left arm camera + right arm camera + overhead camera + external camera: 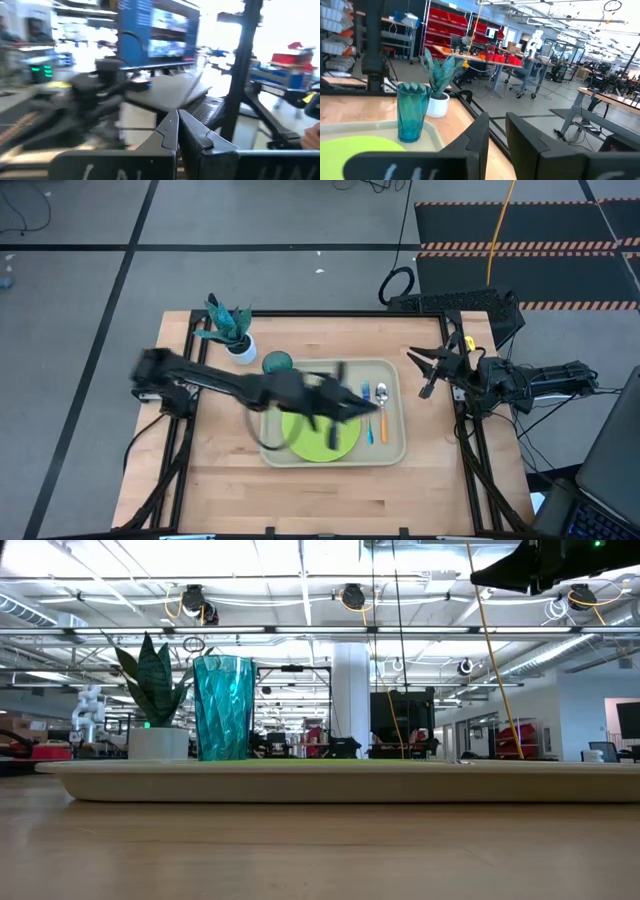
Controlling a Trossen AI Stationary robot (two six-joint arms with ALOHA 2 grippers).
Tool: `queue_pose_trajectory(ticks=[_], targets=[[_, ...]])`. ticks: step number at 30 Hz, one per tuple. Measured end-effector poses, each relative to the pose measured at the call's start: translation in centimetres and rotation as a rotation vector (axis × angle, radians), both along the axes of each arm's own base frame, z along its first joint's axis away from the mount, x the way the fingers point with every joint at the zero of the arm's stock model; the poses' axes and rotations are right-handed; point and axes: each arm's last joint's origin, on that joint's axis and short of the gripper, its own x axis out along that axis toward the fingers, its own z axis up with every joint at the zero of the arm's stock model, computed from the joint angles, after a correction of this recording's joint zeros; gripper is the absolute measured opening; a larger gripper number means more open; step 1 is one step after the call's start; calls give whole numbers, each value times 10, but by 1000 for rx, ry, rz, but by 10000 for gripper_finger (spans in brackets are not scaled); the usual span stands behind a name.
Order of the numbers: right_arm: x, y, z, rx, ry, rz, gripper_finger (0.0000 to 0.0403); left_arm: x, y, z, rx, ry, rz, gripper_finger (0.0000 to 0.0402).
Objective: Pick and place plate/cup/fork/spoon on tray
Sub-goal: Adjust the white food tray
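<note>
- Left gripper (372, 404): motion-blurred over the tray (395, 452) at frame centre; fingers (172, 131) nearly together, nothing held.
- Right gripper (425, 372): right of tray, narrow gap between fingers, empty.
- On tray: plate (325, 442) lower centre, cup (277, 363) upper-left corner, spoon (381, 402) and fork (366, 420) right side.
- Potted plant (232, 330): just upper left of tray.

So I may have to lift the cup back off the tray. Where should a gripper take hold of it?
Probably on the upper side wall, coming in level from the right arm's side. The cup stands upright in a back corner of the tray; the potted plant crowds its far-left side. The right gripper waits beside the tray.
</note>
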Motion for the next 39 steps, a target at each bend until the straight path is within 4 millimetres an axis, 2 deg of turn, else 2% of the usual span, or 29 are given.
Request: queue_pose_trajectory(ticks=[5,10,13,15,19,21,24,28,32,35,39], targets=[[-1,-2,-1,-12,19,-77,57,-84,15,-8,20,1,169,4],[-1,-3,-1,-16,16,-101,57,-167,24,-30,-4,2,308,4],[-1,-1,1,-5,-7,-45,57,-202,35,-48,-46,-5,327,4],[1,2,2,3,-20,95,57,-220,40,-61,-62,-6,325,4],[4,13,1,42,-28,489,57,-241,49,-87,-97,7,310,5],[3,16,0,68,-15,562,57,-246,52,-99,-89,21,291,5],[-4,14,-6,143,22,524,57,-254,55,-112,-75,38,289,5],[-27,10,-18,286,90,480,57,-268,60,-124,-57,37,292,5],[-53,7,-17,355,-20,491,57,-279,62,-132,-61,30,265,5],[-58,6,-10,338,-49,483,57,-284,63,-136,-60,75,263,5],[-46,5,-15,351,-25,410,57,-285,63,-141,-67,127,263,5]])
